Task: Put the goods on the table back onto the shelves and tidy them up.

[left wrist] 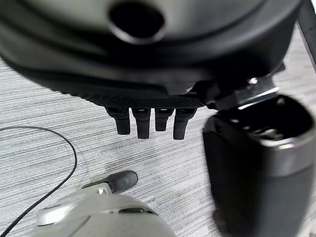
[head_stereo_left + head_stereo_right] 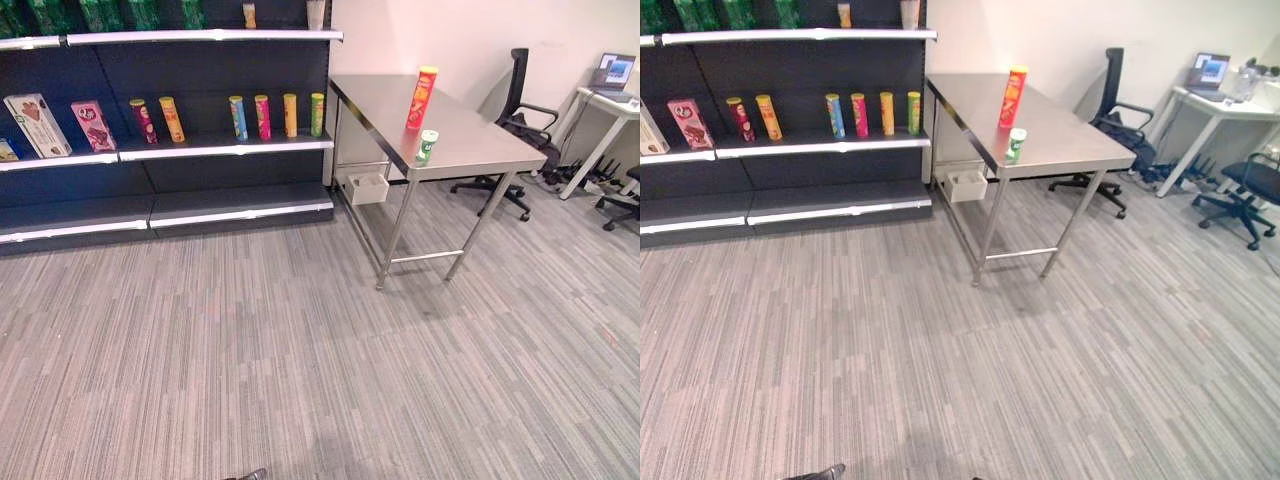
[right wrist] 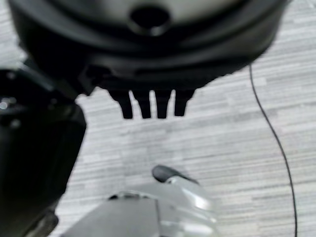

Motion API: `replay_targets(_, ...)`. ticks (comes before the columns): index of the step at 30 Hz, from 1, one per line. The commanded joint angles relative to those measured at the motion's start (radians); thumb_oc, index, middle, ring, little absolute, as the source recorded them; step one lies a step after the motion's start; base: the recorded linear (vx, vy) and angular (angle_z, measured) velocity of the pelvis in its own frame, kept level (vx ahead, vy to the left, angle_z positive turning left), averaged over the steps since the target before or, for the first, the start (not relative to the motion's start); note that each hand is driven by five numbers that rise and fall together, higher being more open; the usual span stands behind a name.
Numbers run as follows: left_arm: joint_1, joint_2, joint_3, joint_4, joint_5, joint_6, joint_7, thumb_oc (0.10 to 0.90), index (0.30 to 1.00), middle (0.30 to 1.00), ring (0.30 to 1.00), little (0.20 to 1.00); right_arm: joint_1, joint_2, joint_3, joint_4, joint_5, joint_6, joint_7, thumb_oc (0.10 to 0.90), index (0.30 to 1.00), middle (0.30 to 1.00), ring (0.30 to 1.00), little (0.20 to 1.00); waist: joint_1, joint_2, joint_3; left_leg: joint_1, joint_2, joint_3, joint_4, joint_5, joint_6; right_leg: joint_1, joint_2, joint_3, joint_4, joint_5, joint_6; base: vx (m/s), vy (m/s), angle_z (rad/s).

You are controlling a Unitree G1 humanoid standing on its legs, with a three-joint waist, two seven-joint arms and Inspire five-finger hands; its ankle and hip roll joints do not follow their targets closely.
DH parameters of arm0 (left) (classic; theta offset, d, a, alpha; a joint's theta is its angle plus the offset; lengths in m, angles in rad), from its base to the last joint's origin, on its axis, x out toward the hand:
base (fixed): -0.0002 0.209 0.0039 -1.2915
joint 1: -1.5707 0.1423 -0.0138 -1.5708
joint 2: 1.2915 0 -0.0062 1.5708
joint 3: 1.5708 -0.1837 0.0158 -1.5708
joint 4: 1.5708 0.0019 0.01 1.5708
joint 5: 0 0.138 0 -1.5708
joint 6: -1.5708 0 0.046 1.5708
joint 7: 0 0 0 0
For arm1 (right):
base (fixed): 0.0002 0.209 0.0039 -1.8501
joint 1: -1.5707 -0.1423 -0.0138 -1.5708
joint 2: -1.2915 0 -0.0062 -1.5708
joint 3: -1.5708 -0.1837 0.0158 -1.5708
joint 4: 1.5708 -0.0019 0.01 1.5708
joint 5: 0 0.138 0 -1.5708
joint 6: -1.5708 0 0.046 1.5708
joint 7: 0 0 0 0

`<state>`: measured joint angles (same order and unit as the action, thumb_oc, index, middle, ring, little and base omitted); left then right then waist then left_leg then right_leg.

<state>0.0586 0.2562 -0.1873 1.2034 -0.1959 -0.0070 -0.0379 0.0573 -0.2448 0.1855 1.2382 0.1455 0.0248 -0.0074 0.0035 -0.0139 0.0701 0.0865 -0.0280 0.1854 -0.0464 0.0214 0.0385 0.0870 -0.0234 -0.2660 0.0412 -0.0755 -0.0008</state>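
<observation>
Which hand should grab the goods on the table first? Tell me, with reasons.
Right, probably. The table with the tall red can and the small green can stands on the robot's right. Both the left hand and the right hand hang open over the carpet, holding nothing.

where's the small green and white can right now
The small green and white can stands upright on the steel table near its front edge, just in front of the tall red tube, right of the shelves.
</observation>
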Motion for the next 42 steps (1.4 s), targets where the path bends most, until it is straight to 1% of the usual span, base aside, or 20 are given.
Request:
replay_targets(1,-0.071,0.003,0.007,-0.01,-0.015,-0.049,-0.018,0.8,0.9,0.9,0.9,0.9,-0.079,-0.066,0.008,-0.009,0.031,-0.035,-0.019,0.8,0.9,0.9,0.9,0.9,-0.008,-0.01,0.025,0.048,0.086,0.029,-0.041,-0.009,-0.109,0.051,-0.062,-0.002,-0.128,0.092,0.133,0.0,0.0,0.0)
replay_targets(5,-0.069,0.008,0.009,-0.025,-0.024,-0.051,-0.027,0.8,0.9,0.9,0.9,0.9,-0.074,-0.073,0.006,-0.019,0.029,-0.037,-0.014,0.8,0.9,0.9,0.9,0.9,-0.01,-0.009,0.024,0.053,0.089,0.033,-0.041,-0.01,-0.112,0.054,-0.061,0.0,-0.128,0.09,0.133,0.0,-0.006,-0.01)
replay_targets(7,-0.071,0.012,0.0,-0.017,0.008,-0.053,-0.022,0.8,0.9,0.9,0.9,0.9,-0.075,-0.074,0.021,-0.012,0.009,-0.033,-0.011,0.8,0.9,0.9,0.9,0.9,-0.009,-0.008,0.024,0.053,0.09,0.033,-0.041,-0.009,-0.112,0.055,-0.059,0.001,-0.128,0.089,0.132,0.0,-0.017,-0.02)
replay_targets(11,-0.074,0.013,-0.002,-0.007,0.024,-0.054,-0.011,0.8,0.9,0.9,0.9,0.9,-0.078,-0.072,0.03,-0.008,0.003,-0.032,-0.011,0.8,0.9,0.9,0.9,0.9,-0.008,-0.007,0.026,0.055,0.092,0.033,-0.041,-0.007,-0.113,0.054,-0.058,0.002,-0.128,0.088,0.131,0.0,-0.018,-0.01)
replay_targets(19,-0.063,-0.002,0.062,0.011,-0.069,-0.049,0.013,0.8,0.9,0.9,0.9,0.9,-0.066,-0.059,0.032,-0.003,0.005,-0.03,-0.017,0.8,0.9,0.9,0.9,0.9,0.003,-0.013,0.035,0.055,0.105,0.031,-0.03,0.001,-0.121,0.058,-0.048,-0.015,-0.128,0.077,0.124,0.02,-0.075,-0.01)
replay_targets(21,-0.068,0.0,0.07,0.009,-0.086,-0.049,0.017,0.8,0.9,0.9,0.9,0.9,-0.065,-0.062,0.029,0.002,0.01,-0.031,-0.018,0.8,0.9,0.9,0.9,0.9,0.005,-0.017,0.045,0.037,0.11,0.022,0.012,-0.008,-0.125,0.06,-0.045,-0.017,-0.128,0.074,0.117,0.03,-0.104,0.0)
replay_targets(24,-0.072,0.005,0.053,0.003,-0.056,-0.051,0.02,0.8,0.9,0.9,0.9,0.9,-0.07,-0.073,0.03,-0.001,0.011,-0.031,-0.02,0.8,0.9,0.9,0.9,0.9,0.007,-0.022,0.059,0.004,0.118,0.012,0.076,-0.024,-0.129,0.058,-0.042,-0.018,-0.128,0.071,0.109,0.0,-0.085,0.02)
replay_targets(27,-0.089,0.005,0.045,-0.023,-0.091,-0.057,0.03,0.8,0.9,0.9,0.9,0.9,-0.084,-0.08,0.038,-0.01,0.021,-0.036,-0.025,0.8,0.9,0.9,0.9,0.9,0.014,-0.033,0.094,-0.084,0.131,-0.019,0.216,-0.033,-0.14,0.056,-0.034,-0.019,-0.119,0.057,0.085,-0.02,-0.154,0.03)
replay_targets(29,-0.095,0.005,0.038,-0.038,-0.1,-0.058,0.03,0.8,0.9,0.9,0.9,0.9,-0.083,-0.087,0.039,-0.021,0.026,-0.039,-0.026,0.8,0.9,0.9,0.9,0.9,0.017,-0.037,0.114,-0.161,0.147,-0.045,0.354,0.0,-0.152,0.062,-0.024,-0.02,-0.11,0.045,0.064,0.0,-0.145,0.02)
replay_targets(30,-0.098,0.004,0.033,-0.047,-0.108,-0.057,0.031,0.8,0.9,0.9,0.9,0.9,-0.084,-0.092,0.04,-0.025,0.027,-0.039,-0.028,0.8,0.9,0.9,0.9,0.9,0.021,-0.037,0.126,-0.195,0.152,-0.062,0.415,0.032,-0.155,0.066,-0.018,-0.021,-0.105,0.041,0.053,0.02,-0.131,-0.03)
replay_targets(31,-0.101,0.002,0.028,-0.052,-0.113,-0.057,0.029,0.8,0.9,0.9,0.9,0.9,-0.089,-0.097,0.043,-0.028,0.026,-0.039,-0.028,0.8,0.9,0.9,0.9,0.9,0.024,-0.036,0.137,-0.219,0.153,-0.08,0.465,0.056,-0.153,0.073,-0.012,-0.025,-0.103,0.035,0.045,0.07,-0.124,0.07)
replay_targets(32,-0.106,-0.002,0.013,-0.054,-0.108,-0.06,0.03,0.8,0.9,0.9,0.9,0.9,-0.092,-0.106,0.052,-0.025,0.014,-0.036,-0.032,0.8,0.9,0.9,0.9,0.9,0.031,-0.037,0.148,-0.278,0.139,-0.098,0.506,0.075,-0.143,0.084,-0.008,-0.032,-0.104,0.026,0.038,0.11,-0.095,0.12)
replay_targets(33,-0.105,-0.002,0.009,-0.059,-0.106,-0.06,0.029,0.8,0.9,0.9,0.9,0.9,-0.092,-0.111,0.056,-0.023,0.008,-0.035,-0.032,0.8,0.9,0.9,0.9,0.9,0.037,-0.037,0.148,-0.311,0.13,-0.097,0.485,0.066,-0.136,0.09,-0.006,-0.033,-0.108,0.021,0.042,0.16,-0.058,0.19)
replay_targets(34,-0.102,-0.003,0.007,-0.061,-0.106,-0.06,0.027,0.8,0.9,0.9,0.9,0.9,-0.092,-0.113,0.058,-0.023,0.006,-0.035,-0.032,0.8,0.9,0.9,0.9,0.9,0.044,-0.037,0.144,-0.332,0.124,-0.091,0.434,0.058,-0.131,0.097,-0.003,-0.033,-0.115,0.016,0.048,0.18,-0.001,0.16)
replay_targets(35,-0.098,-0.004,0.006,-0.063,-0.104,-0.059,0.024,0.8,0.9,0.9,0.9,0.9,-0.092,-0.114,0.059,-0.024,0.004,-0.035,-0.031,0.8,0.9,0.9,0.9,0.9,0.051,-0.039,0.139,-0.328,0.123,-0.086,0.389,0.054,-0.13,0.105,-0.003,-0.031,-0.12,0.011,0.053,0.21,0.041,0.15)
replay_targets(36,-0.094,-0.004,0.006,-0.066,-0.105,-0.06,0.024,0.8,0.9,0.9,0.9,0.9,-0.093,-0.117,0.06,-0.027,0.003,-0.037,-0.032,0.8,0.9,0.9,0.9,0.9,0.061,-0.03,0.134,-0.337,0.126,-0.094,0.287,0.093,-0.136,0.111,0.007,-0.025,-0.125,0.005,0.058,0.33,0.096,0.0)
replay_targets(37,-0.088,-0.002,0.006,-0.068,-0.103,-0.061,0.017,0.8,0.9,0.9,0.9,0.9,-0.101,-0.121,0.064,-0.033,0.001,-0.039,-0.033,0.8,0.9,0.9,0.9,0.9,0.08,-0.01,0.133,-0.351,0.136,-0.097,0.117,0.189,-0.156,0.135,0.023,-0.014,-0.128,-0.009,0.062,0.35,0.108,-0.12)
replay_targets(39,-0.091,-0.003,0.004,-0.061,-0.095,-0.063,0.014,0.8,0.9,0.9,0.9,0.9,-0.117,-0.126,0.065,-0.04,0.007,-0.044,-0.035,0.8,0.9,0.9,0.9,0.9,0.095,-0.002,0.14,-0.39,0.141,-0.071,0.003,0.23,-0.18,0.166,0.029,0.004,-0.128,-0.028,0.063,0.32,0.097,-0.17)
replay_targets(40,-0.092,-0.002,0.007,-0.052,-0.092,-0.062,0.013,0.8,0.9,0.9,0.9,0.9,-0.125,-0.124,0.067,-0.043,0.009,-0.046,-0.037,0.8,0.9,0.9,0.9,0.9,0.099,-0.002,0.138,-0.386,0.146,-0.051,-0.021,0.237,-0.183,0.179,0.03,0.013,-0.128,-0.036,0.065,0.27,0.088,-0.39)
replay_targets(42,-0.081,-0.003,0.02,-0.035,-0.082,-0.06,0.014,0.8,0.9,0.9,0.9,0.9,-0.129,-0.115,0.077,-0.051,0.0,-0.047,-0.034,0.8,0.9,0.9,0.9,0.9,0.107,0.003,0.116,-0.357,0.158,-0.022,-0.039,0.25,-0.179,0.197,0.039,0.035,-0.128,-0.05,0.074,0.3,0.108,-0.49)
